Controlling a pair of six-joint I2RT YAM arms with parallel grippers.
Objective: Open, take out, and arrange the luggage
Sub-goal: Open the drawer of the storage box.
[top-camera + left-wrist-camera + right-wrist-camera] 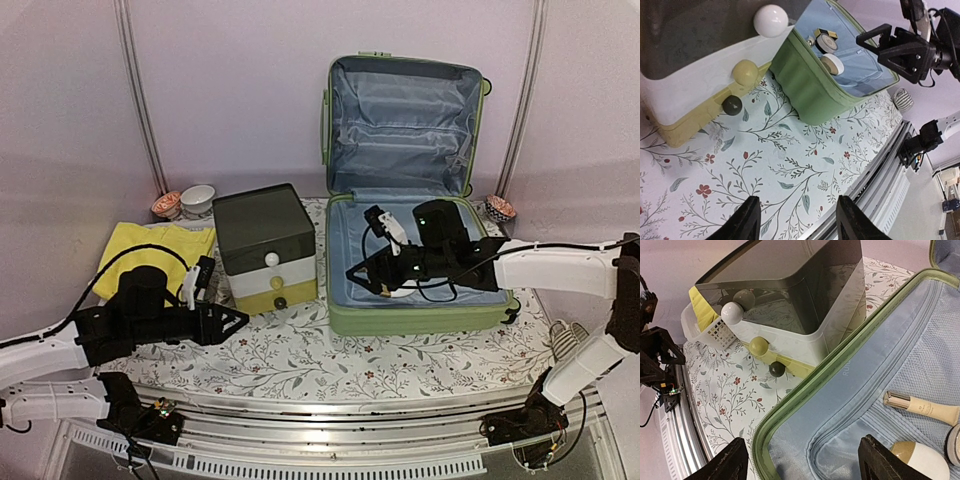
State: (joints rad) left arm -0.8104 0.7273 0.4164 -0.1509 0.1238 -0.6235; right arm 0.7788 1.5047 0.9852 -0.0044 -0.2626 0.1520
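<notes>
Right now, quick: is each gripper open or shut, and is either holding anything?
Left gripper: open, holding nothing, over the flowered tablecloth.
Right gripper: open, holding nothing, above the open luggage.

Top view high from near side, wrist views close, all sharing drawer box [265,245], luggage [420,318]

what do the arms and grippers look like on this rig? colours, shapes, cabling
The left arm and right arm are white tubular links with black joint housings. The left gripper and right gripper are black, built as open triangular frames tapering to the tips. A thin black cable runs loose along each arm. No markings legible.
</notes>
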